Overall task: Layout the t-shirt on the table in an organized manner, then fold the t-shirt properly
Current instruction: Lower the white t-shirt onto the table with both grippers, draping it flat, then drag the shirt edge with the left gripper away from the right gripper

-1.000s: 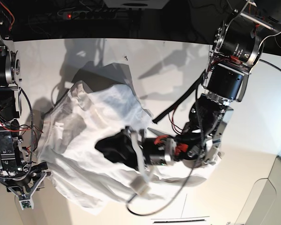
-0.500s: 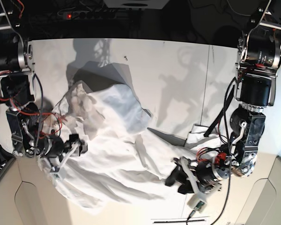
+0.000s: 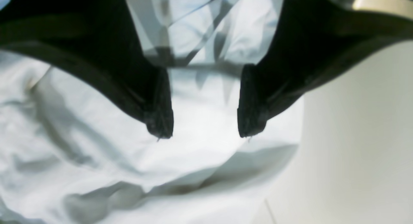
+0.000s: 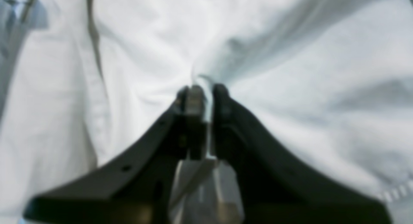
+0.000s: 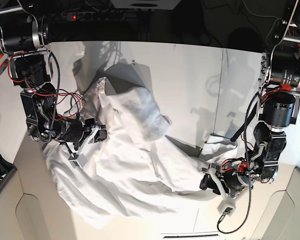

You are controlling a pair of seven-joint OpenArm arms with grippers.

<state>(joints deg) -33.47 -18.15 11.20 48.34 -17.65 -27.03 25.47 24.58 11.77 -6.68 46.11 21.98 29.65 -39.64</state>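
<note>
While one shirt (image 5: 125, 160) is spread crumpled across the middle and near part of the one tabletop (image 5: 190, 75), two grippers are seen at its opposite edges. The right gripper (image 4: 201, 90) is closed down to a sliver, with a thin pinch of white cloth clamped between its jaws; in the base view it (image 5: 92, 134) is set at the shirt's edge on that view's left. The left gripper (image 3: 205, 132) is held moderately wide, its jaws apart with nothing gripped between them, and is positioned just above the shirt (image 3: 96, 153) close to its edge, bare tabletop (image 3: 355, 153) lying beside it. In the base view it (image 5: 210, 181) is found at the shirt's corner on that view's right. Whether its tips touch the cloth cannot be told.
</note>
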